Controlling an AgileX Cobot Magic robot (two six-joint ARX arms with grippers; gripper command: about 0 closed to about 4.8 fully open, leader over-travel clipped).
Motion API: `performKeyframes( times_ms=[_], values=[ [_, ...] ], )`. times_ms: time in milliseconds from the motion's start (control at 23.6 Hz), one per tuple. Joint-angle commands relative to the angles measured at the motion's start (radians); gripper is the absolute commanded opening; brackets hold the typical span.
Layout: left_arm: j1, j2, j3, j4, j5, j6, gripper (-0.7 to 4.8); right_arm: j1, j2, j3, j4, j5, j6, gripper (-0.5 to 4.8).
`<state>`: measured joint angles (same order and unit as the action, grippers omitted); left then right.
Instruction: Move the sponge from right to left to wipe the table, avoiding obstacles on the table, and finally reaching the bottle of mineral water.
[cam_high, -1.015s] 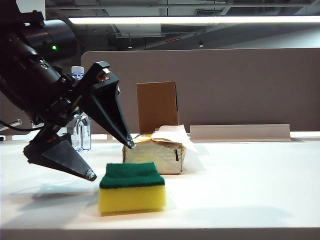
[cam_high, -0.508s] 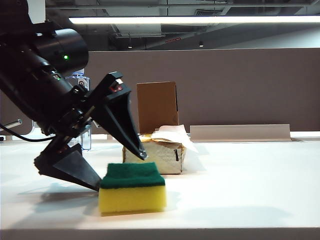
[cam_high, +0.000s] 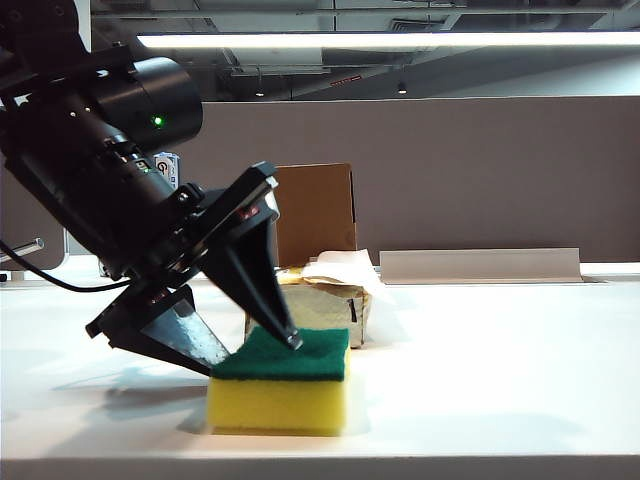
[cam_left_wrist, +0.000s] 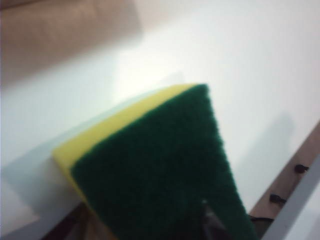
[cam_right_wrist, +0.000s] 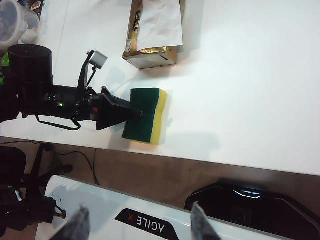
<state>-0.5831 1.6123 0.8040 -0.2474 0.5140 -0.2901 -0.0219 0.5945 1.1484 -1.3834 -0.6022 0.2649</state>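
Left gripper (cam_high: 255, 350): fingers narrowing onto the sponge (cam_high: 280, 390), lower centre of the exterior view. One fingertip rested on the green scouring face near its middle, the other met the sponge's left edge high up; whether the grip had seated could not be told. In the left wrist view the sponge (cam_left_wrist: 160, 165) filled the lower middle of the frame with the green face up. Right gripper (cam_right_wrist: 135, 227): fingers stood moderately apart, holding nothing, at the bottom edge of its wrist view, well clear of the tabletop (cam_high: 500, 360). The left arm was plainly the nearer one. The sponge lay flat near the front edge, long axis roughly across that edge in the exterior view, pointing toward and away from the camera. Behind it, just beside, sat the tissue pack (cam_high: 325, 300), with the cardboard box (cam_high: 314, 212) upright behind that. The bottle of mineral water (cam_high: 166, 168) was mostly hidden behind the left arm, upper left. Judgement: the wipe leftward looked unobstructed along the front edge.
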Motion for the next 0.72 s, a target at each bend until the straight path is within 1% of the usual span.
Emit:
performKeyframes(
  times_ms=[42, 169, 338, 423, 508, 550, 592, 634, 719],
  values=[
    [-0.001, 0.013, -0.002, -0.013, -0.047, -0.012, 2.63, 0.000, -0.002, 0.005, 0.004, -0.003, 0.000, 2.60],
    [-0.001, 0.028, -0.001, -0.012, -0.047, -0.025, 2.60, 0.000, -0.002, 0.005, 0.004, -0.003, 0.000, 2.60],
    [-0.006, 0.046, -0.001, -0.012, -0.047, -0.025, 1.49, 0.000, -0.002, 0.005, 0.004, -0.003, 0.001, 2.60],
    [-0.008, 0.051, -0.001, -0.010, -0.047, -0.025, 1.22, 0.000, -0.002, 0.005, 0.004, -0.003, 0.001, 2.60],
    [-0.008, 0.054, -0.001, -0.006, -0.047, -0.025, 1.15, 0.000, -0.002, 0.005, 0.004, -0.003, 0.001, 2.58],
    [-0.008, 0.054, -0.001, -0.002, -0.047, -0.024, 1.00, 0.000, -0.002, 0.005, 0.004, -0.003, 0.001, 2.41],
    [-0.008, 0.054, -0.001, 0.001, -0.047, -0.024, 0.30, 0.000, -0.002, 0.005, 0.004, -0.003, 0.001, 2.39],
    [-0.008, 0.054, -0.001, 0.002, -0.049, -0.024, -0.09, 0.000, -0.002, 0.005, 0.004, -0.003, 0.000, 2.39],
    [-0.008, 0.054, -0.001, 0.001, -0.060, -0.025, -0.05, 0.000, -0.002, 0.005, 0.004, -0.003, 0.000, 2.39]
  ],
)
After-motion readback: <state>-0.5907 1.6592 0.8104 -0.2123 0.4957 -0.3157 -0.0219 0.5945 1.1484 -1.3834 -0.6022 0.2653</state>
